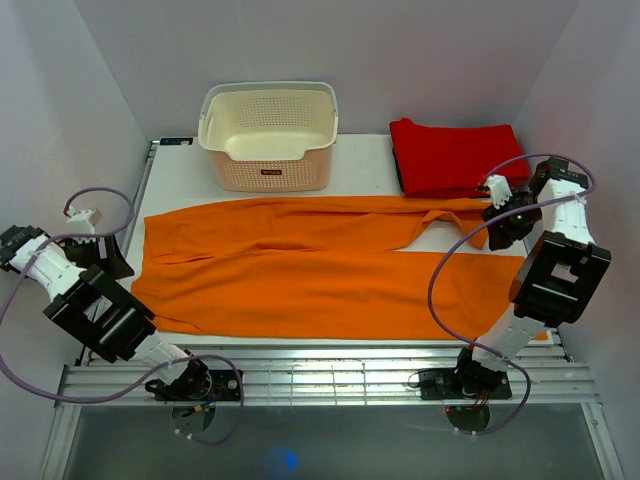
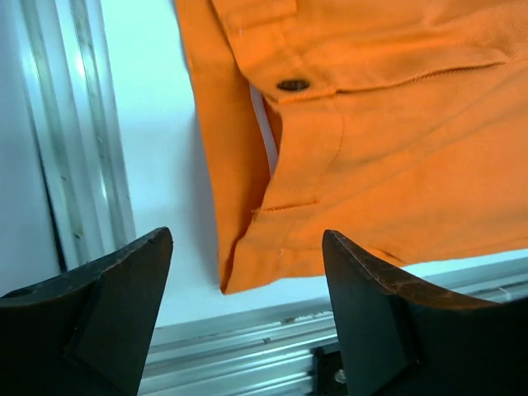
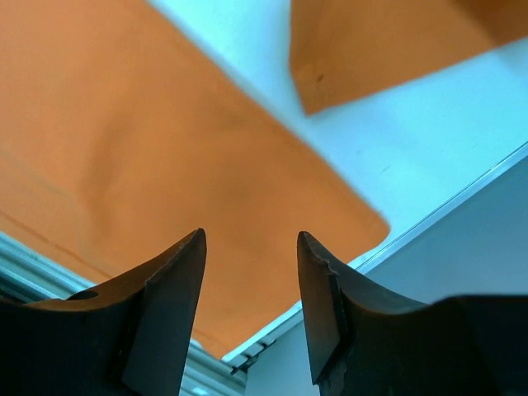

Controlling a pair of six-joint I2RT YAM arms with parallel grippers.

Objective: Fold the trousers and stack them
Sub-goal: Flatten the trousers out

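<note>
**Spotter one:** As you look down from above, the trousers [image 1: 300,270] lie flat across the counter [image 1: 180,185]. The waist end is at your left and the legs run to your right, where the two leg ends part and bare counter shows between them.

**Spotter two:** Your left tool [image 2: 246,247] hangs by the waist end. Its jaws are wide apart with nothing between them, and they are clear of the cloth. A corner of the waistband and a dark button [image 2: 293,84] lie just ahead of it.

**Spotter one:** Your right tool [image 3: 251,239] hovers over the leg ends near the counter's right edge, jaws partly apart and gripping nothing.

**Spotter two:** Behind the trousers you have a cream basket [image 1: 268,135]. A folded red cloth [image 1: 455,155] lies at the back right, just beyond your right tool.
</note>
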